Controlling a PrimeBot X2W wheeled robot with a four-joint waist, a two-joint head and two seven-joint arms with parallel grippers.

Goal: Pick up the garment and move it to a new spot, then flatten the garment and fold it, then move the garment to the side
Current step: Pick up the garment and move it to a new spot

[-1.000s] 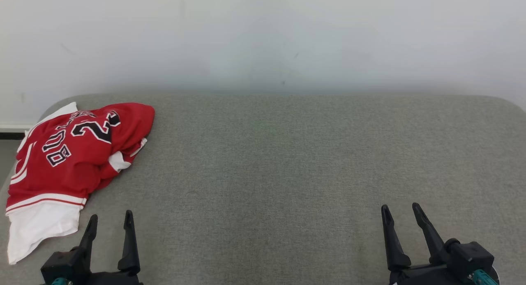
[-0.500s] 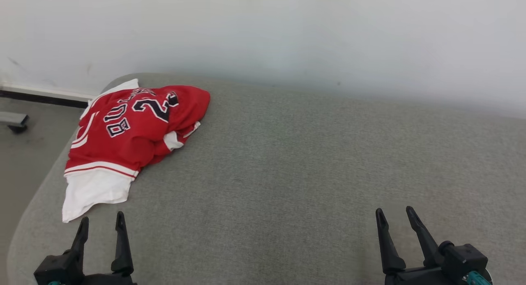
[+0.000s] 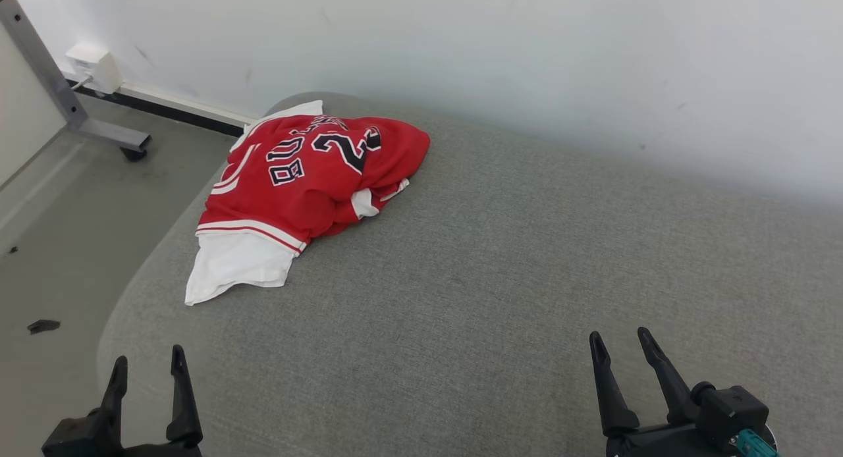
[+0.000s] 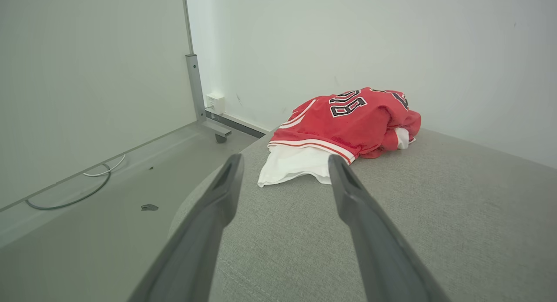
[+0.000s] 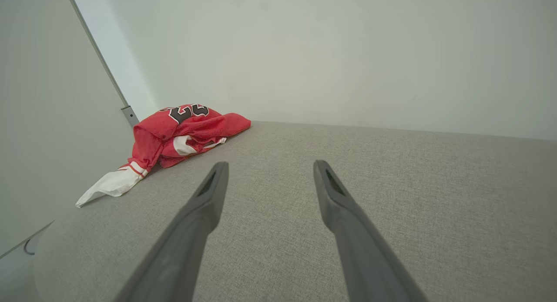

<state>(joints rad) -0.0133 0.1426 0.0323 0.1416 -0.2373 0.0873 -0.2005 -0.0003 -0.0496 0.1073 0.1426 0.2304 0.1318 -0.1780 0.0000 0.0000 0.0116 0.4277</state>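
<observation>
Red-and-white jersey (image 3: 309,174) lies crumpled on the grey cushion (image 3: 500,279), ahead of the left gripper (image 3: 148,355), far left of the right gripper (image 3: 620,334); both spread wide, empty. Best pickup, likely: pinch a raised fold, not the cushion.

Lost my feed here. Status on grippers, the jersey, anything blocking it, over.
Left gripper: jaws open, holding nothing. Right gripper: same. Red jersey crumpled at far left corner of grey cushion, untouched. Path to it unobstructed.
</observation>
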